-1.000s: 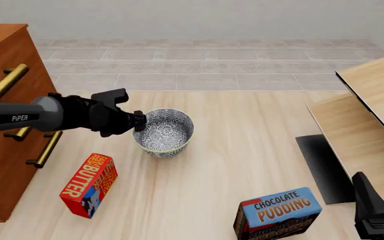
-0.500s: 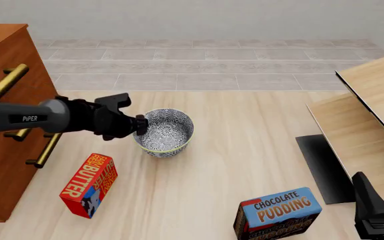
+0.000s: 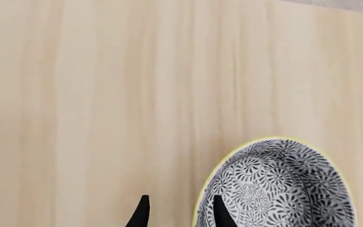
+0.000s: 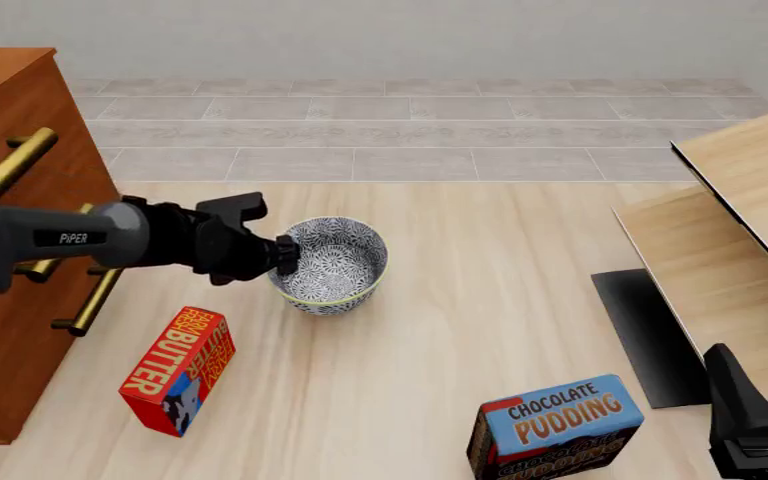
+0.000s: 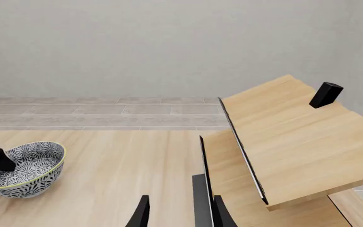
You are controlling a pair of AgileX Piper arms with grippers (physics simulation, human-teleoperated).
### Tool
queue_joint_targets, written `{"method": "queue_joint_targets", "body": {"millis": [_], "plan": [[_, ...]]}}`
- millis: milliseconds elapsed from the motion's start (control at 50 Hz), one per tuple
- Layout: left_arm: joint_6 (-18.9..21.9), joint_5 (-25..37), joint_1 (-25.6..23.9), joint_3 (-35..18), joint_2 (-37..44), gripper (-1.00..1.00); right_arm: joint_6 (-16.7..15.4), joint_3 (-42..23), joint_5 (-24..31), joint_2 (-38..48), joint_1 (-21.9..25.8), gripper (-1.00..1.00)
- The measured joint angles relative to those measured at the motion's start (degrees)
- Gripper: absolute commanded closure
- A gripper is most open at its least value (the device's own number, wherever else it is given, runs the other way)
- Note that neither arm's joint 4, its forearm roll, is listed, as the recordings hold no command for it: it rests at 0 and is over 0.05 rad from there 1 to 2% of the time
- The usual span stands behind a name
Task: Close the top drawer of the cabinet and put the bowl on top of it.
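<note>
In the left wrist view your left gripper (image 3: pixel 178 213) straddles the near rim of the bowl (image 3: pixel 279 187), one finger inside and one outside on the table (image 3: pixel 93 94), with a gap between them; you cannot tell yet whether they pinch the wall. The front view puts the bowl on the table, well apart from the cabinet (image 4: pixel 11 230), whose top drawer (image 4: pixel 4 165) looks flush, so the bowl pickup seems the step in hand: close, then lift high toward the cabinet top. In the right wrist view your right gripper (image 5: pixel 178 213) hangs slightly parted, holding nothing.
</note>
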Motion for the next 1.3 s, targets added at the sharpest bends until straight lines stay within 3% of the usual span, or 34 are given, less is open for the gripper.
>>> {"method": "queue_joint_targets", "body": {"millis": [60, 80, 600, 1300], "plan": [[0.1, 0.0, 0.0, 0.0, 0.0, -1.00, 0.0, 0.0, 0.0, 0.0, 0.0, -1.00], [0.1, 0.0, -0.1, 0.0, 0.0, 1.00, 0.0, 0.0, 0.0, 0.0, 0.0, -1.00], [0.6, 1.4, -0.3, 0.3, -3.3, 1.00, 0.0, 0.0, 0.0, 0.0, 0.0, -1.00], [-0.6, 10.8, -0.7, -0.3, -18.6, 1.00, 0.0, 0.0, 0.0, 0.0, 0.0, -1.00]]}}
